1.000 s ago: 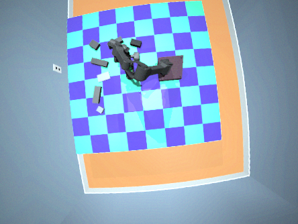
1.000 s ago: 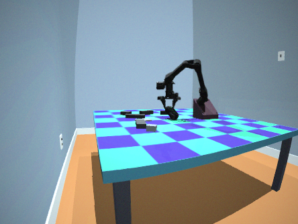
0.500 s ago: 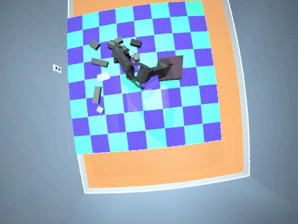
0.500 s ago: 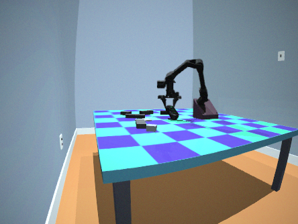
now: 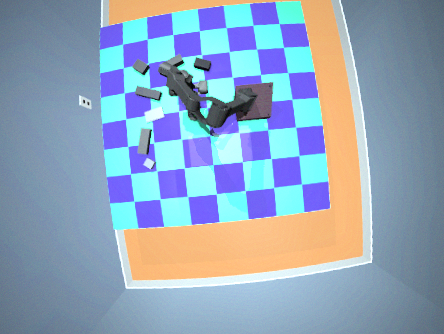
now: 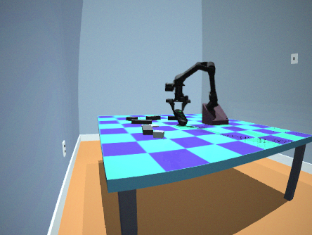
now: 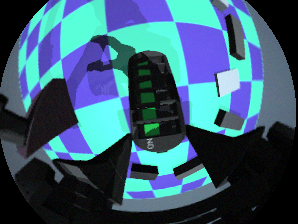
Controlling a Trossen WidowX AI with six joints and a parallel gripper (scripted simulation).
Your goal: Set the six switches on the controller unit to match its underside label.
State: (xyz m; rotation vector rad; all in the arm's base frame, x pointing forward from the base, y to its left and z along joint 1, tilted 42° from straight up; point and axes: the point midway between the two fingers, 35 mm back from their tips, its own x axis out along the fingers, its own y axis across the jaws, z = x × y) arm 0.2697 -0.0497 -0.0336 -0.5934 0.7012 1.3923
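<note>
The dark grey controller unit (image 6: pixel 180 119) (image 7: pixel 165 142) is tilted on the checkered bench, its near end raised between the fingers and its far end low near the bench. Its switch face shows in the wrist view, with green ends along the left side of the row and "ON" printed at the near end. The exact rocker positions are hard to read in the dark. My gripper (image 6: pixel 179 109) (image 7: pixel 158 132) is shut on the unit, one finger against each long side near the "ON" end. The underside label is hidden.
Dark blocks (image 5: pixel 141 66) (image 5: pixel 202 64) (image 5: pixel 148 93) lie around the hand's side of the bench. A white plate (image 5: pixel 154 114) (image 7: pixel 227 81), a long grey block (image 5: pixel 144 141) and a small white block (image 5: pixel 149 163) lie farther along. The arm's reddish base (image 5: pixel 265 100) (image 6: pixel 219 116) stands opposite.
</note>
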